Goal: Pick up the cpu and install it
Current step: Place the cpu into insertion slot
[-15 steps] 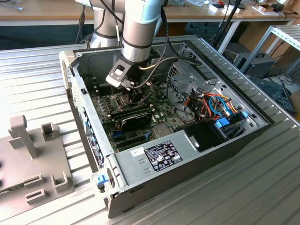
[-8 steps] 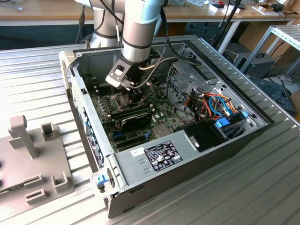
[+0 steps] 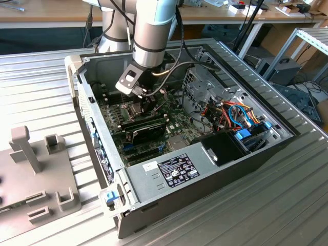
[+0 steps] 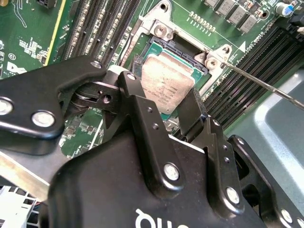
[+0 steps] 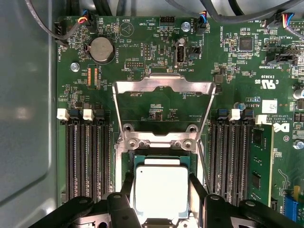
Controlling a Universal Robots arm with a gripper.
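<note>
Directly between the gripper [image 5: 161, 186] fingers [image 4: 197, 114] sits the cpu [image 5: 161, 192], a small square chip with a dull silver top. The two black fingers press against two opposite edges of it, so the gripper looks closed on the cpu. The chip is close to square, so no long axis matters. Its edges look roughly parallel to the walls of the socket [image 4: 166, 47] beneath it.

In both wrist views the cpu lies over the dark socket opening and covers most of it. Whether it is fully seated or held just above cannot be told (its near edge is hidden behind the gripper body).

The hinged metal frame [image 5: 190, 85] is open and raised at an angle above the board, on the far side of the socket from the gripper, clear of the chip. A thin metal lever [image 4: 280, 90] runs out from a corner of the socket, apart from the fingers. Banks of black memory slots [image 5: 88, 161] flank the socket on both sides, near the fingers but not touching them.

In the exterior view the arm reaches down into the open case [image 3: 215, 179], with the gripper [image 3: 148, 102] low over the green board, just beside the black card [image 3: 146, 130].
</note>
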